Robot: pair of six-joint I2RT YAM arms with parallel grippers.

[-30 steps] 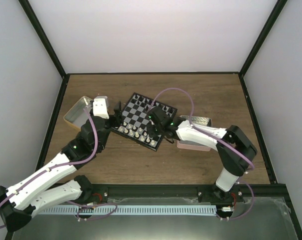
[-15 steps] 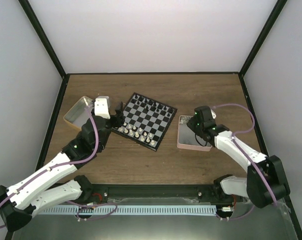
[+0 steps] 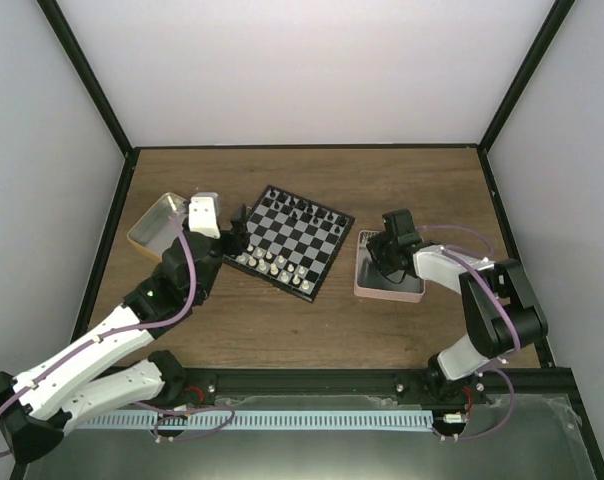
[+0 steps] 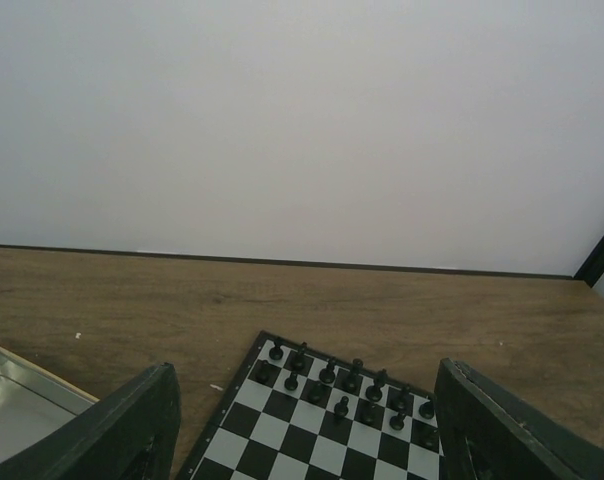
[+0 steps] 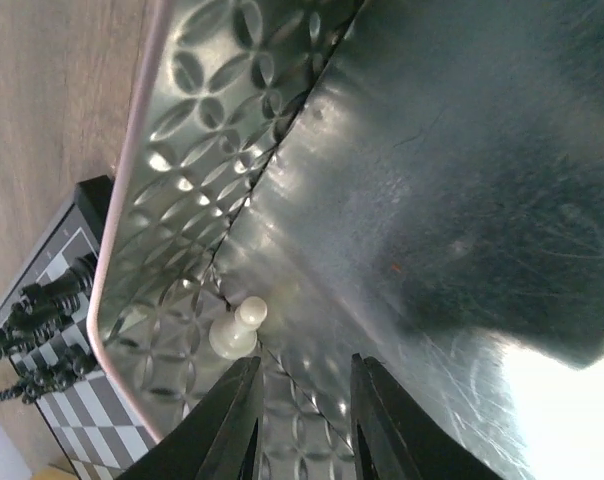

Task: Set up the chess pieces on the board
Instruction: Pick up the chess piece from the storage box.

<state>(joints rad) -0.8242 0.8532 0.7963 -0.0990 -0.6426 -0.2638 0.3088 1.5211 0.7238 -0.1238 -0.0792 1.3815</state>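
The chessboard (image 3: 292, 240) lies at mid-table, with black pieces (image 3: 304, 209) along its far rows and cream-white pieces (image 3: 272, 263) along its near rows. My left gripper (image 3: 237, 225) hovers open at the board's left edge; its wrist view shows the board (image 4: 312, 430) and black pieces (image 4: 347, 380) between the wide-apart fingers. My right gripper (image 3: 383, 252) is down inside the pink tray (image 3: 387, 290). Its wrist view shows the jaws (image 5: 304, 385) open and empty, with one cream-white pawn (image 5: 236, 329) lying in the tray's metal corner just beyond the left fingertip (image 5: 240, 395).
A yellow-sided metal tin (image 3: 157, 225) stands left of the board, partly under my left wrist; its corner shows in the left wrist view (image 4: 22, 405). Black frame posts and white walls ring the table. The board's corner (image 5: 52, 320) lies just outside the tray's pink rim (image 5: 117, 250).
My right arm swung from over the board's right side to the pink tray and lowered its gripper into it. The left arm has not moved.
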